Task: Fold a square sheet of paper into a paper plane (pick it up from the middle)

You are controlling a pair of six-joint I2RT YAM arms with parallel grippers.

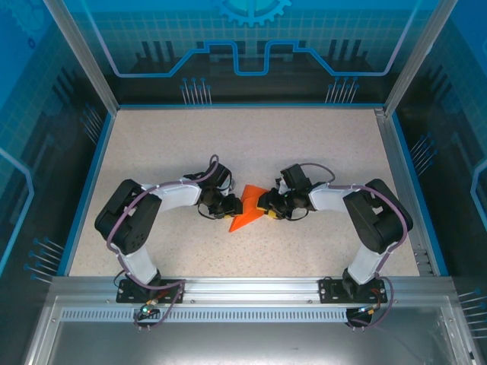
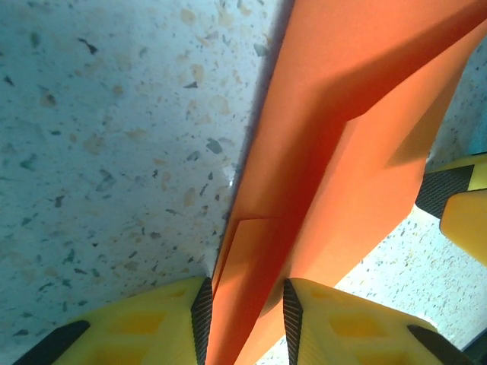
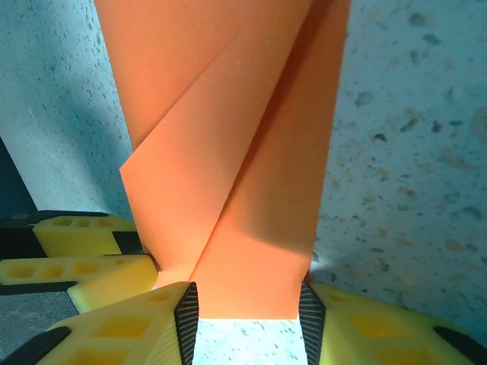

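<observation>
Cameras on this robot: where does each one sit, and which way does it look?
Top external: high behind the bases, looking down on the table, the left arm, the right arm and the folded orange paper.
Left wrist: on the left wrist, looking past the yellow fingers of the left gripper along the paper.
Right wrist: on the right wrist, looking past the yellow fingers of the right gripper.
Shared: both wrist views see the paper and the other gripper's fingers.

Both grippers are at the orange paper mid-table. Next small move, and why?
Probably open the right gripper and close the left a little more to press the fold flat. The folded square sheet of paper sits between the pads of the left gripper and right gripper, layers gaping; whether either grips firmly is unclear.
</observation>
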